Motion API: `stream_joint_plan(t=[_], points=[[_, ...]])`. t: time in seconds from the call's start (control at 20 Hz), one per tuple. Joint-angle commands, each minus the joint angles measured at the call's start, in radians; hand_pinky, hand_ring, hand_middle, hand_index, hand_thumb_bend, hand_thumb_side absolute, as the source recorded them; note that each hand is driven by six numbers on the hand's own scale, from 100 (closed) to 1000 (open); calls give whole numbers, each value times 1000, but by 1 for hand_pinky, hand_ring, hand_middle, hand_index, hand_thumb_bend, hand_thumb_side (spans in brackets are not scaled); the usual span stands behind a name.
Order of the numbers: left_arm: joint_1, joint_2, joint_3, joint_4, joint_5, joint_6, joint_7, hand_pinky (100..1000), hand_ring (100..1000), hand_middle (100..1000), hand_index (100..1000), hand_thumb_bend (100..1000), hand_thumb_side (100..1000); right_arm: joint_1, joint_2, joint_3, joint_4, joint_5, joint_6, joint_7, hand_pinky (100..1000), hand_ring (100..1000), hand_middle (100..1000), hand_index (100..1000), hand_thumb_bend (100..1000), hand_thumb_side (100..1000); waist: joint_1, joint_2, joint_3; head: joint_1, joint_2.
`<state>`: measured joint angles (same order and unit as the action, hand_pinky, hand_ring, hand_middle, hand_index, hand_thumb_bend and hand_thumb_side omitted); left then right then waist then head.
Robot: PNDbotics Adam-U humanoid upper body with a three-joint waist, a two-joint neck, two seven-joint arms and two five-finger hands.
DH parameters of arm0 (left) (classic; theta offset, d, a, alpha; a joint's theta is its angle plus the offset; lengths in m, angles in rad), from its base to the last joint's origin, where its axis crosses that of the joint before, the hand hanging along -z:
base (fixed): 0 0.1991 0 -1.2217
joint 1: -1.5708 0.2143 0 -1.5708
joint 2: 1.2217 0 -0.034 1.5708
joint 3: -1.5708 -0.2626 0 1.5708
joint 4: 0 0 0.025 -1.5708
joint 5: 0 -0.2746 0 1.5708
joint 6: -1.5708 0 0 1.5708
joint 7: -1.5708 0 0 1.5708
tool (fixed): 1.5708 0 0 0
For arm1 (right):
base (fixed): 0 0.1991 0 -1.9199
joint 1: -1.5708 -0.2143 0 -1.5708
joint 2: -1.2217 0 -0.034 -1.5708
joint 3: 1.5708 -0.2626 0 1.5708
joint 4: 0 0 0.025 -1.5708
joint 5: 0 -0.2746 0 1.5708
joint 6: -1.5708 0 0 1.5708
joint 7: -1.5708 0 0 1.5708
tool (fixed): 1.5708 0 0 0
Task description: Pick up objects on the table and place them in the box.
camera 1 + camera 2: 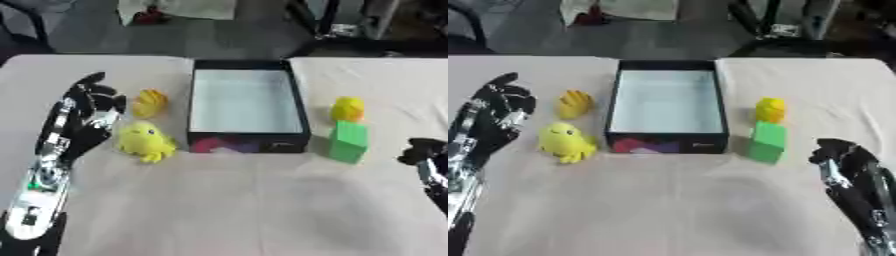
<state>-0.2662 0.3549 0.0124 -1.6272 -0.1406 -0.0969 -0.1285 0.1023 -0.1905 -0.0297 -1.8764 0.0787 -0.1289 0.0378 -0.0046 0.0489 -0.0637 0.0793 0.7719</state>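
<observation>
A black box (248, 135) with a pale inside stands in the middle of the table, nothing in it. Left of it lie a yellow soft toy (144, 141) and, farther back, a small yellow-orange object (150, 103). Right of the box a green block (348, 141) stands with a small yellow object (348, 108) just behind it. My left hand (90, 107) hovers open just left of the two yellow things, fingers spread, touching neither. My right hand (838, 151) is at the lower right, a short way from the green block, holding nothing; its fingers are blurred.
The table is covered with a pale cloth (245, 205) with broad bare room in front of the box. Beyond the far edge is dark floor with chair legs (324, 25) and a white sheet (179, 9).
</observation>
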Motion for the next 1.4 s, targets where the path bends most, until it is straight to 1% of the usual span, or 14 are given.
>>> stream_joint_plan(t=[0.05,0.15,0.25,0.35,0.45,0.55,0.65,0.85,1.0,1.1,1.25,1.4], points=[[-80,199,-75,31,-92,-33,-118,714,666,662,901,307,325,-5,-28,3,-7,4,1,2,711,607,550,702,100,522,12,-30,-6,11,-2],[-148,304,-139,70,-137,-69,-218,722,672,673,904,302,305,-4,-33,4,-6,3,1,3,711,607,550,701,100,523,17,-34,-11,15,-2],[-219,377,-198,107,-159,-104,-308,729,677,682,906,296,278,-2,-37,7,-5,3,1,6,711,607,550,701,100,525,21,-36,-15,22,-2],[-285,420,-252,139,-183,-139,-387,736,681,692,908,292,257,0,-39,10,-4,3,0,9,711,607,550,701,100,525,23,-39,-18,34,-2],[-343,440,-301,167,-208,-174,-458,740,683,699,909,289,244,0,-41,11,-3,3,0,10,711,607,549,701,100,525,25,-40,-22,43,-2],[-388,444,-338,201,-225,-206,-516,743,685,702,908,283,235,0,-42,11,-2,3,1,11,711,607,549,701,100,527,26,-40,-24,49,-2],[-424,438,-367,236,-241,-235,-570,746,686,706,907,285,235,0,-42,12,-2,3,1,10,711,607,549,701,100,529,27,-40,-25,45,-2],[-466,413,-413,312,-256,-286,-688,750,688,704,906,271,231,-1,-42,13,-1,3,2,12,711,606,549,701,100,531,29,-39,-27,31,-2],[-485,389,-431,367,-272,-317,-755,750,689,709,907,262,227,0,-42,13,-1,3,2,12,711,607,549,701,100,532,28,-39,-26,27,-2],[-491,373,-440,401,-294,-335,-773,752,685,713,908,265,227,0,-42,13,-1,3,2,12,711,606,549,701,100,532,28,-39,-26,26,-2],[-493,347,-451,455,-341,-364,-778,752,670,716,908,263,223,0,-41,14,-1,2,2,12,711,606,549,701,100,531,27,-39,-27,25,-2],[-492,323,-460,507,-386,-397,-778,755,676,723,910,261,218,-1,-40,13,-1,1,2,12,711,606,549,701,100,531,26,-39,-27,24,-2]])
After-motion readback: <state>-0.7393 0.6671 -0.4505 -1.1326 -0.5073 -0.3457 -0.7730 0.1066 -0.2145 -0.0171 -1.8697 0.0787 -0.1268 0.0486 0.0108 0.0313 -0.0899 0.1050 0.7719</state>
